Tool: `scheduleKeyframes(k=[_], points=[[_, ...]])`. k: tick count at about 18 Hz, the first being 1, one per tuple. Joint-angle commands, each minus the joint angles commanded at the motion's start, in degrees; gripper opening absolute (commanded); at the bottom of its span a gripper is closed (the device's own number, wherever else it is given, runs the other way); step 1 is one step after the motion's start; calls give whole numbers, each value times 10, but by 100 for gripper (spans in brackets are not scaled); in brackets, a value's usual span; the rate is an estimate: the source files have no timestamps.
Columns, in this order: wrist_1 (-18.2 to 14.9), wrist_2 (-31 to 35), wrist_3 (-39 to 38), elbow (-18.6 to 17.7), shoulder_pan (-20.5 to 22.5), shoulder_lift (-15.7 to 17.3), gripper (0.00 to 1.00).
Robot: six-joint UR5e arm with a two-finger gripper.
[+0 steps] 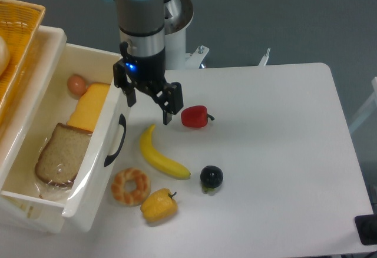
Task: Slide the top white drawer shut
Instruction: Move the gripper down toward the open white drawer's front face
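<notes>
Drawer first: the top white drawer [88,169] is at the left edge of my view, pulled well out, its front panel with the curved black handle [116,140] facing the table [283,152]. From where I sit, nothing of the closing looks done yet; the whole slide is left.

Nearest the camera, just in front of that panel, lie a glazed doughnut [131,186] and a yellow pepper [159,205], with a dark round fruit [211,177] a little to the right. Next comes a banana [162,155], lying diagonally close to the handle, and a red pepper [195,116] beyond it.

Inside the drawer I can see a slice of bread [60,155], a yellow block like cheese [89,106] and a small orange-brown item [76,83] at the far end.

My gripper [148,108] hangs above the far end of the front panel, fingers spread and pinching nothing. One fingertip is close to the panel's top edge; I cannot tell if it touches. I'd judge the next move to be setting the fingers against the panel and pushing left.

Farthest off, a yellow wicker basket [23,40] sits on top of the cabinet, at the upper left.
</notes>
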Motion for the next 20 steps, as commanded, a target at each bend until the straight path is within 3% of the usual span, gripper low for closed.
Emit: scheduleKeyframes(k=[20], points=[[4, 7, 1, -1, 33, -52, 100]])
